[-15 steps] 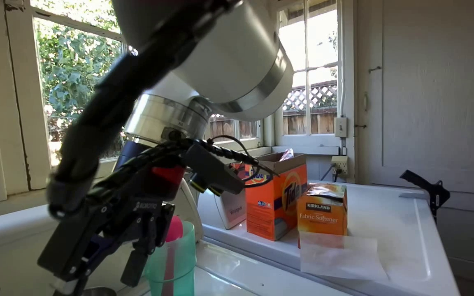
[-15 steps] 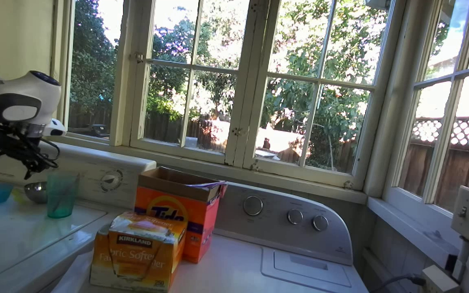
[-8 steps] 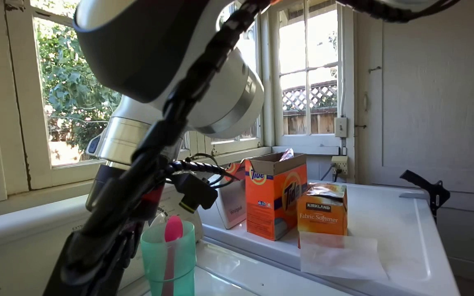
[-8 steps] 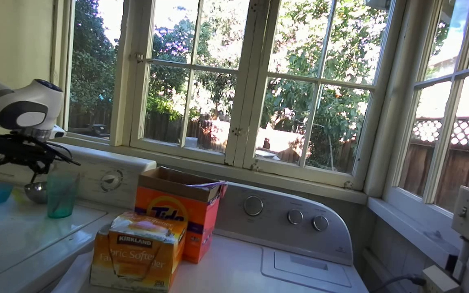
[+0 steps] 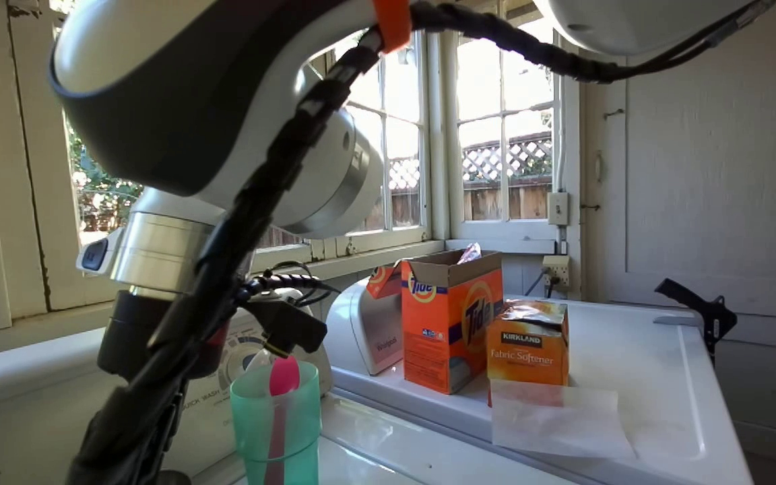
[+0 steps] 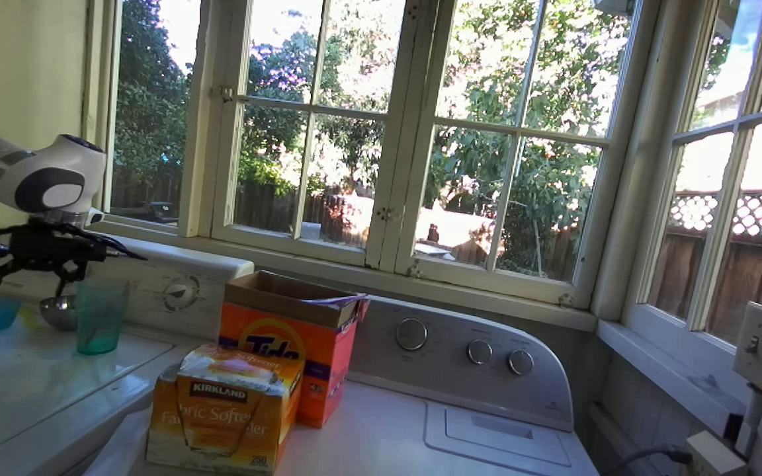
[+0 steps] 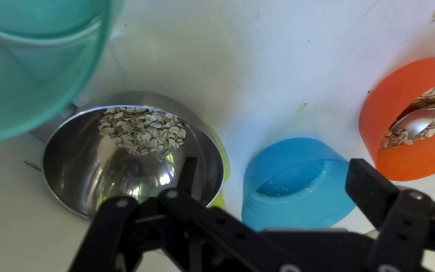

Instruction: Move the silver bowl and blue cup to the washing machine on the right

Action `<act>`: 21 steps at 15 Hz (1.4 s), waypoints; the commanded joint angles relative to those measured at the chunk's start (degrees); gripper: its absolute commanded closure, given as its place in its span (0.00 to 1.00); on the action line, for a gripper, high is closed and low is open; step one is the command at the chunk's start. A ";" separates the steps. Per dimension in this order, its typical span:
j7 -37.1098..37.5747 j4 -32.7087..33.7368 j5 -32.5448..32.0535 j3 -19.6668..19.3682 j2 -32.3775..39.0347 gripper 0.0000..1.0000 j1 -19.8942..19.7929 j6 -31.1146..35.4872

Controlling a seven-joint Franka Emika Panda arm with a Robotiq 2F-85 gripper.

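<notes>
- Your tool (image 7: pixel 274 164) is spread wide, one side over the silver bowl (image 7: pixel 127 177), where oats (image 7: pixel 142 132) lie heaped to one side.
- Near it you have a blue bowl (image 7: pixel 291 153) with crumbs (image 7: pixel 308 189), then an orange bowl (image 7: pixel 387 102) holding oats and a metal spoon (image 7: pixel 414 122).
- The blue cup (image 5: pixel 253 424), a pink spoon (image 5: pixel 284 377) in it, stands just beside the silver bowl.
- A detergent box (image 5: pixel 452 323) and a softener box (image 5: pixel 528 343) stand on the washing machine (image 5: pixel 630 364), between your cup and its bare top.
</notes>
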 commanded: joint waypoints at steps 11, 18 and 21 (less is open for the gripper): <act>0.77 4.78 -6.21 -3.50 5.18 0.00 4.79 -1.38; 0.63 8.40 -9.24 -4.92 7.37 0.40 7.23 -1.72; 0.76 9.34 -9.41 -5.53 7.75 0.63 7.66 -1.71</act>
